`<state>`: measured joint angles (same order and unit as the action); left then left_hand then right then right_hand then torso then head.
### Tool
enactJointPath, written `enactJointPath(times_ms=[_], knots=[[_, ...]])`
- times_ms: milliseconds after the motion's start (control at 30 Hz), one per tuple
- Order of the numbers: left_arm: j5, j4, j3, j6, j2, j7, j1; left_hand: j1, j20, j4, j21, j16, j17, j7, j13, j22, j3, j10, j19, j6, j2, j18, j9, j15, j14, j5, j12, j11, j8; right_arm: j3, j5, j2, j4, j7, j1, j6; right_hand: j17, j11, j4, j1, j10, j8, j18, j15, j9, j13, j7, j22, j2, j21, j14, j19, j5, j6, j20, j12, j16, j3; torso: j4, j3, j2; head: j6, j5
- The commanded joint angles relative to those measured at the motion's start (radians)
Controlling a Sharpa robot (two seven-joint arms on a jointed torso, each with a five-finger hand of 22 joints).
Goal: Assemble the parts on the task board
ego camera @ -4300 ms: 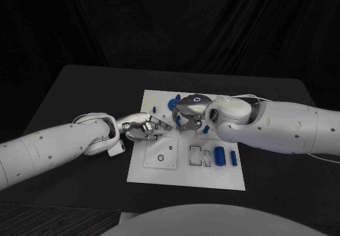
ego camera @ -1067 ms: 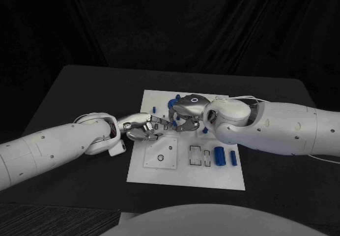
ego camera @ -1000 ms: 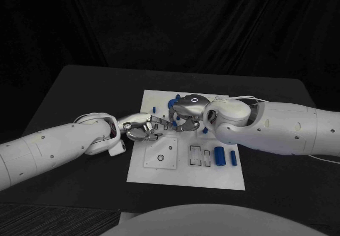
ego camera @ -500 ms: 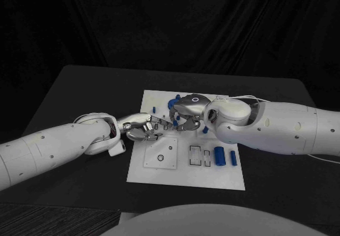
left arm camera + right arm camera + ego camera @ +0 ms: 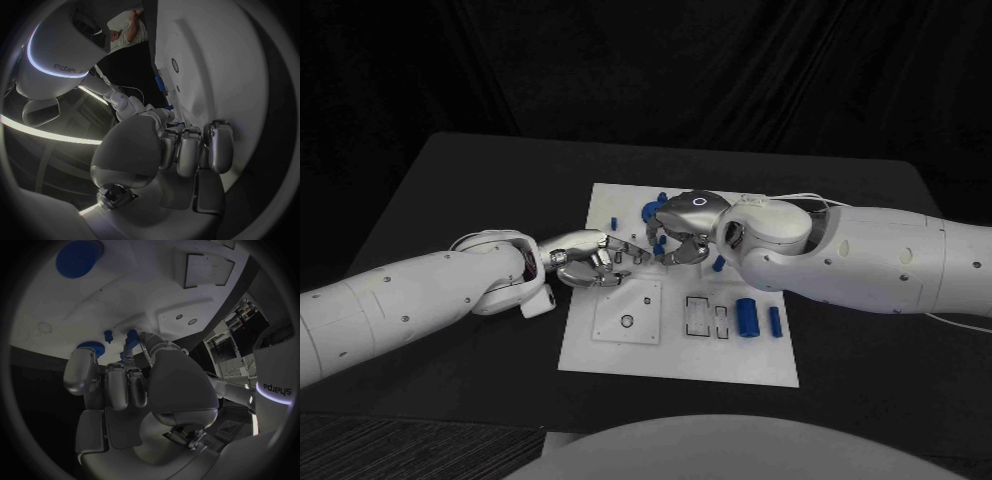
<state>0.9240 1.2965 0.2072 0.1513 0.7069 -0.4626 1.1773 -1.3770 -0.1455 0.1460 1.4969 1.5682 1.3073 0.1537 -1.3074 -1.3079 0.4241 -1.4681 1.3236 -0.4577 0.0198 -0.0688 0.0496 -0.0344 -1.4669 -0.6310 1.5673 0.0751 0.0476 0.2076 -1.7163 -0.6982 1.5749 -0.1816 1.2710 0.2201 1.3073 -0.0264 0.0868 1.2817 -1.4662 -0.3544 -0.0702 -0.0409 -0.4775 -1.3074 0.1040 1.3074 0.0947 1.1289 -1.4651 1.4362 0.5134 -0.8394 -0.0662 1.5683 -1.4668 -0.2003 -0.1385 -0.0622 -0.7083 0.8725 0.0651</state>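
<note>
The white task board [image 5: 678, 362] lies in the middle of the black table. My right hand [image 5: 678, 234] hovers over the board's rear middle with its fingers curled. Its thumb and a fingertip pinch a small blue peg [image 5: 130, 338], seen close up in the right wrist view. My left hand [image 5: 596, 259] reaches in over the board's left edge, fingertips almost touching the right hand's. Three of its fingers [image 5: 187, 152] are curled in, and what the others hold is hidden. Another blue peg [image 5: 613, 222] stands at the rear left.
A round blue part [image 5: 651, 210] sits at the board's back edge. Two blue cylinders [image 5: 749, 318] lie at the front right beside rectangular slots [image 5: 697, 314]. A square plate with a hole [image 5: 629, 317] takes up the front left. A white cable [image 5: 798, 196] runs behind my right arm.
My right hand has shifted slightly toward the back of the board since the earliest frame. The left hand has hardly moved.
</note>
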Motion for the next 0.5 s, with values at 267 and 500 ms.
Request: enactJointPath(times_ms=[267,500], knots=[[0.004,0.002,0.005,0.020,-0.003,0.021,-0.009,0.002,-0.001,-0.002,-0.007,0.003,0.264,0.011,-0.263,-0.122,0.006,-0.103,-0.007,-0.014,0.006,0.017,0.002,-0.006,-0.104,0.006,0.003,0.007,0.008,0.000,-0.007,0.000,0.000,-0.017,-0.002,-0.019,0.119,-0.001,-0.001,0.009,-0.105,0.000,-0.017,-0.001,-0.002,-0.263,0.002,0.146,-0.004,-0.007,-0.070,-0.009,-0.005,-0.006,0.001,0.003,0.007,-0.004,0.0000,0.0001,-0.001,0.000,-0.001],[0.004,0.002,0.005,0.021,-0.002,0.022,-0.009,0.002,-0.001,-0.002,-0.007,0.003,0.264,0.011,-0.263,-0.122,0.006,-0.103,-0.007,-0.014,0.006,0.017,0.002,-0.006,-0.104,0.006,0.003,0.007,0.008,0.000,-0.007,0.003,0.001,-0.017,-0.002,-0.022,0.118,-0.001,-0.004,0.011,-0.105,0.001,-0.018,-0.002,-0.002,-0.263,0.001,0.146,-0.003,-0.008,-0.070,-0.009,-0.005,-0.006,0.001,0.003,0.007,-0.006,-0.0003,-0.0007,-0.001,0.000,-0.002]])
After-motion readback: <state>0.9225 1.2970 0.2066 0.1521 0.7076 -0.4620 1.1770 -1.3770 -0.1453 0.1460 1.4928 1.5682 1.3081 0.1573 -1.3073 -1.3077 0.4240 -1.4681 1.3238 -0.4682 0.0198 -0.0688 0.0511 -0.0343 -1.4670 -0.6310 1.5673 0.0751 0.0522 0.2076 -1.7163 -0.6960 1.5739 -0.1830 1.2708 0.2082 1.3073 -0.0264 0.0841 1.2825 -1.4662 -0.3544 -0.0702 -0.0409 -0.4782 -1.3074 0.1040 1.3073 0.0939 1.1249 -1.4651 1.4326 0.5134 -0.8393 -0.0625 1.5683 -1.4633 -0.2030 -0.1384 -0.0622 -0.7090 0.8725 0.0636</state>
